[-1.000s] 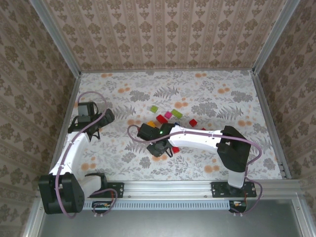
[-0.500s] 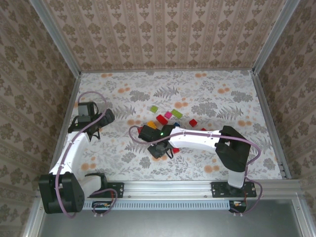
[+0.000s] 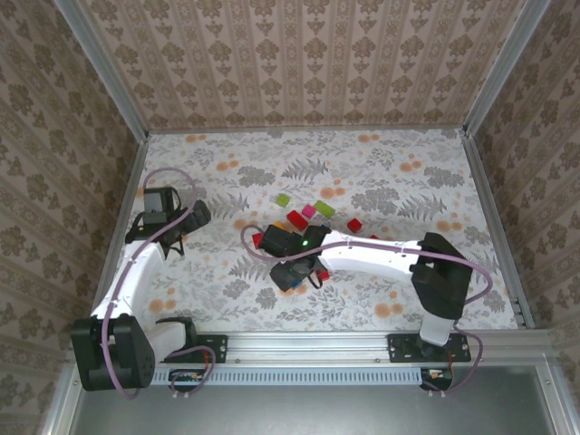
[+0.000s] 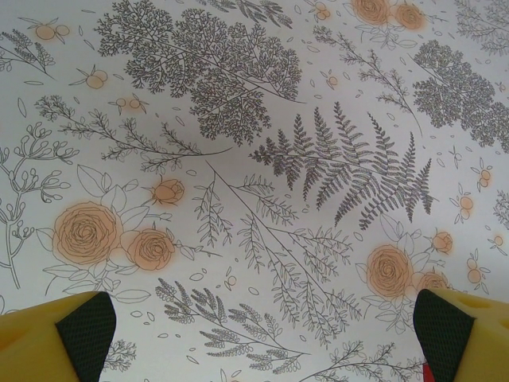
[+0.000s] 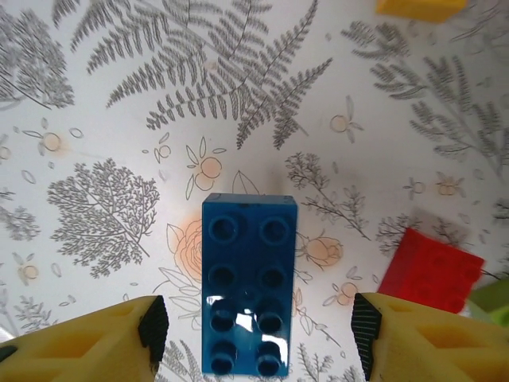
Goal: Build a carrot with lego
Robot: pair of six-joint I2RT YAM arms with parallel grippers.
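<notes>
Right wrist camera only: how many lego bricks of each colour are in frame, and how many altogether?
blue brick: 1
red brick: 1
yellow-orange brick, cut off by the top edge: 1
light green brick, a sliver at the right edge: 1
Total: 4

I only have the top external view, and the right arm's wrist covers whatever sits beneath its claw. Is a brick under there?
Observer: Yes. The right wrist view shows a blue oblong plastic brick, studs up, lying between the fingers of the right claw.
Operator: Is it gripped?
Observer: No. The jaws stand open, and the flower-patterned table shows on both sides of the brick.
Operator: And the left claw?
Observer: In the left wrist view the left claw stands open above the table.
</notes>
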